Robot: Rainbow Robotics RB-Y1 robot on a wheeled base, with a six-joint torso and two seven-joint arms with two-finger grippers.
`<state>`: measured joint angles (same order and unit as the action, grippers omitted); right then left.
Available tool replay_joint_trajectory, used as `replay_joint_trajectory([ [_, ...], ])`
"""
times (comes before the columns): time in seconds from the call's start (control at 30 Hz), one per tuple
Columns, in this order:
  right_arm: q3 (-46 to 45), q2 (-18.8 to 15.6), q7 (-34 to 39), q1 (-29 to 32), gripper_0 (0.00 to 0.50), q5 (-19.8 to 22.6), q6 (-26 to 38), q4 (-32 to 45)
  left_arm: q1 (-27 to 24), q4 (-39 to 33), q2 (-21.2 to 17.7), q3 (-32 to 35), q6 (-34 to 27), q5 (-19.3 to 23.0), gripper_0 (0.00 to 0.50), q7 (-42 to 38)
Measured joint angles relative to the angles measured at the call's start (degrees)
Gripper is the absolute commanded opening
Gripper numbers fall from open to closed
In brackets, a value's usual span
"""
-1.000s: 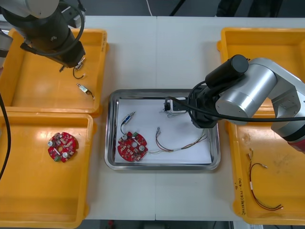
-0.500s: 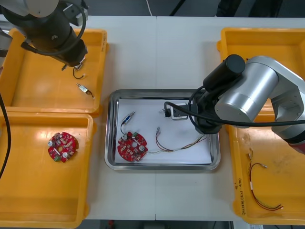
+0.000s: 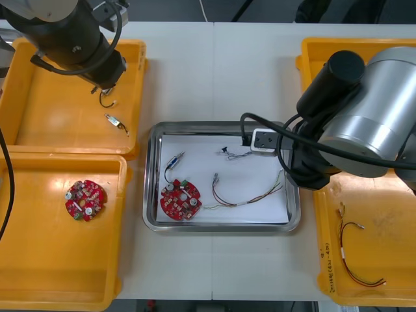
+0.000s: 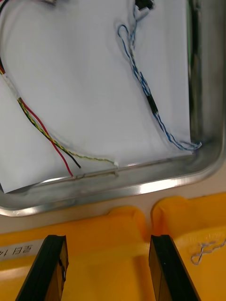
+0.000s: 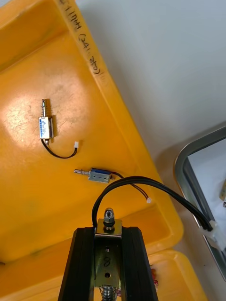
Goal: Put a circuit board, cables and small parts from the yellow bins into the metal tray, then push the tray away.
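My left gripper (image 5: pixel 108 231) is shut on a small metal part (image 5: pixel 108 219) whose black cable (image 5: pixel 155 184) loops out past the fingers; it hangs over the far left yellow bin (image 3: pixel 45 117). Two more small metal parts (image 5: pixel 45 127) (image 5: pixel 97 175) lie on that bin's floor. The metal tray (image 3: pixel 221 125) holds a round red circuit board (image 3: pixel 181 200), a red and yellow cable (image 3: pixel 250 195), a twisted blue and white cable (image 4: pixel 146 89) and a small metal part (image 3: pixel 174 160). My right gripper (image 4: pixel 107 268) is open and empty over the bin rims beside the tray's right edge (image 4: pixel 141 188).
A second circuit board (image 3: pixel 84 199) lies in the near left bin. The near right bin holds a red and yellow cable (image 3: pixel 354 253), and a blue and white cable (image 4: pixel 205 249) lies in the bin by my right fingers. My right arm (image 3: pixel 364 123) covers the far right bin.
My right arm has drawn back to the right, off the tray, leaving the blue and white cable on the white liner. My left arm has shifted slightly right over the far left bin.
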<state>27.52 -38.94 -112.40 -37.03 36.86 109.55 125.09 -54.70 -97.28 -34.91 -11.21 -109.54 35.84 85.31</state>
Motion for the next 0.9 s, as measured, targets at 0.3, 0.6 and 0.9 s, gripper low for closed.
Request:
replay_joint_trajectory([
  [0.3, -12.8, 0.0, 9.6, 4.6, 0.5, 0.7, 0.3, 6.1, 0.0, -4.7, 0.0, -2.0, 0.0, 2.6, 0.001, -16.7],
  [0.6, -29.5, -2.4, 21.0, 13.5, 0.5, 9.4, 0.3, 6.9, 0.0, -8.5, 1.0, -8.8, 0.0, 3.4, 0.002, -27.3],
  [0.9, -43.9, -4.4, 28.3, 23.4, 0.5, 13.1, 0.3, 7.0, 0.0, -8.8, 3.1, -17.2, 1.3, 3.7, 0.002, -33.6],
])
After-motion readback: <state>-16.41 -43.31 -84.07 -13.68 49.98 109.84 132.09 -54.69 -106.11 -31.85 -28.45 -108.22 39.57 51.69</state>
